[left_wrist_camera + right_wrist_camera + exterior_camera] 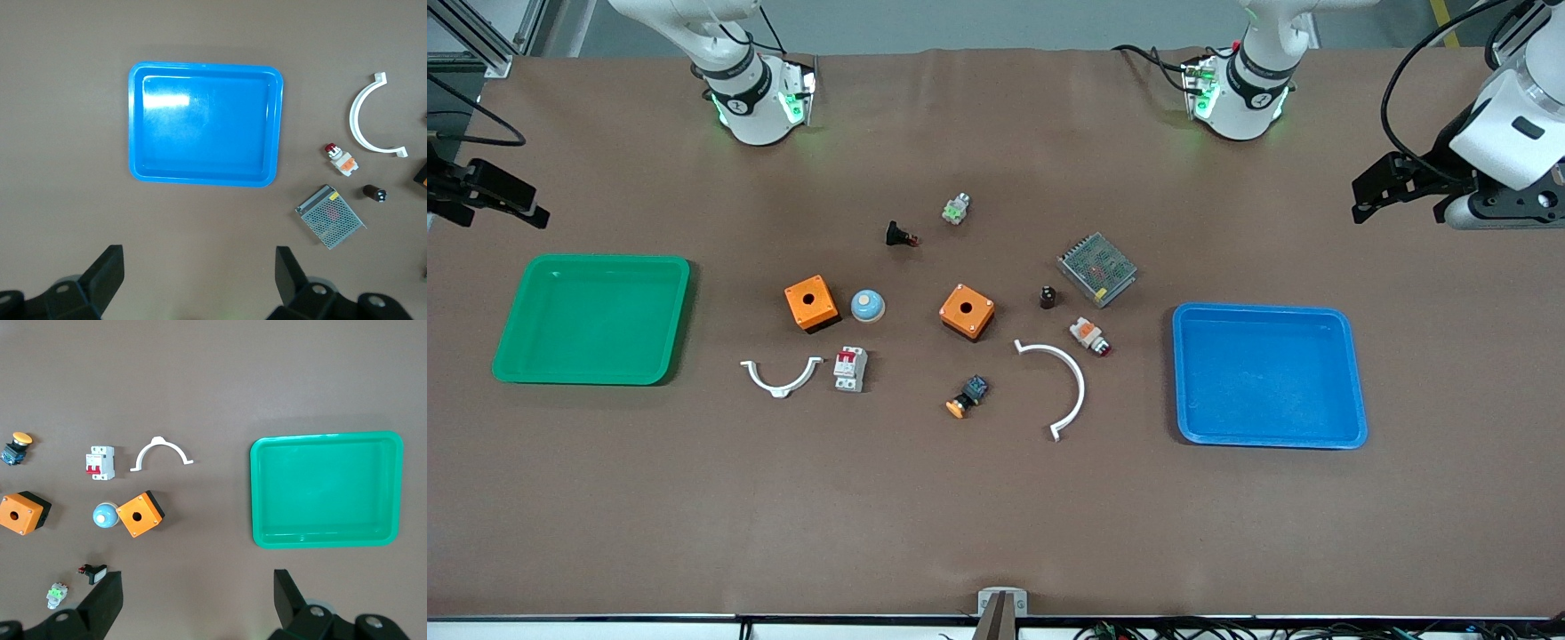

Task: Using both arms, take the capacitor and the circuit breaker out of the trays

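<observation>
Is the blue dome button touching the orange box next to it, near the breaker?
Touching, it seems. In the right wrist view the blue dome button meets the edge of the orange box with no table between them; the front view suggests a sliver of gap.

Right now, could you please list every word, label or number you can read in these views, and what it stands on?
No text is readable in any view.
The breaker shows red levers and faint marks too small to read.
The capacitor bears a light mark, unreadable.
The metal mesh box shows no legible label.
</observation>
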